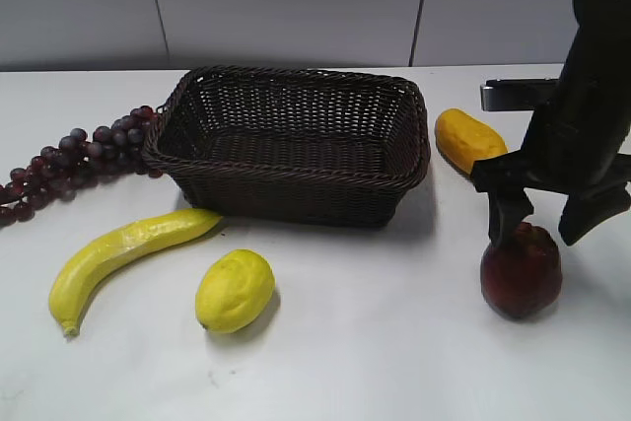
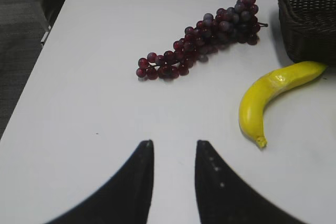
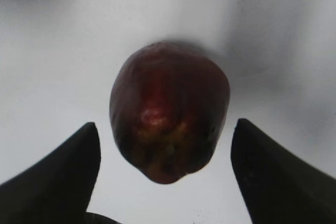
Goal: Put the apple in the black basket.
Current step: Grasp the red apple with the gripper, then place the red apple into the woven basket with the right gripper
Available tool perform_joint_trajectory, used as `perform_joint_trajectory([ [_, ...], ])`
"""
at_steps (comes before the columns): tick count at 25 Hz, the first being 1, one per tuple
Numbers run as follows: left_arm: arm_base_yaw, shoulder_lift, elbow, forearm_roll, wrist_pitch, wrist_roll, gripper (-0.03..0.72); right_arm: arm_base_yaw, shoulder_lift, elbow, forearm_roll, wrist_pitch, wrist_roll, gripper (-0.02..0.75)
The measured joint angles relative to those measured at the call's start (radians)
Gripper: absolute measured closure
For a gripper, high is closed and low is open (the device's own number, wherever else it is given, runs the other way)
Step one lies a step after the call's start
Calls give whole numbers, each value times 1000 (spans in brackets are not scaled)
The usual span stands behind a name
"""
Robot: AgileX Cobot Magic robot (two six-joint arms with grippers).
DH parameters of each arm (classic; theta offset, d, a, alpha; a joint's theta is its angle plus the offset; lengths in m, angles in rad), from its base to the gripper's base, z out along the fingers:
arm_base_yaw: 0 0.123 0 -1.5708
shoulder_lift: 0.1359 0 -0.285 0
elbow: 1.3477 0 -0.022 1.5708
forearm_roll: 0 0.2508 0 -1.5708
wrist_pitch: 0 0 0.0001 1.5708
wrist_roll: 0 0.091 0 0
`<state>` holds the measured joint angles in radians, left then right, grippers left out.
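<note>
The dark red apple sits on the white table at the right front, well right of the black basket. My right gripper hangs just above it, open, its fingers spread wider than the apple. In the right wrist view the apple lies between and just ahead of the two open fingertips, with gaps on both sides. The basket is empty; its corner shows in the left wrist view. My left gripper is open and empty over bare table.
A yellow banana, a yellow lemon and dark red grapes lie left of and in front of the basket. An orange-yellow oblong fruit lies right of it.
</note>
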<state>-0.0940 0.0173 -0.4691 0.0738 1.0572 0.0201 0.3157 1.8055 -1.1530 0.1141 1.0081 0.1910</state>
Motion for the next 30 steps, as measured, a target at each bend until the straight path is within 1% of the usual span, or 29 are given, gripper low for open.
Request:
perform_joint_trajectory([
  [4, 0, 0, 0, 0, 0, 0, 487, 0, 31, 0, -1, -26, 5, 154],
  [10, 0, 0, 0, 0, 0, 0, 487, 0, 85, -7, -2, -21, 39, 154],
  [14, 0, 0, 0, 0, 0, 0, 487, 0, 95, -15, -4, -18, 55, 181],
  [20, 0, 0, 0, 1, 0, 0, 487, 0, 95, -15, -5, -8, 60, 181],
  [25, 0, 0, 0, 1, 0, 0, 487, 0, 88, -13, -21, 30, 62, 182],
  [30, 0, 0, 0, 1, 0, 0, 487, 1, 2, -13, -46, 72, 55, 183],
])
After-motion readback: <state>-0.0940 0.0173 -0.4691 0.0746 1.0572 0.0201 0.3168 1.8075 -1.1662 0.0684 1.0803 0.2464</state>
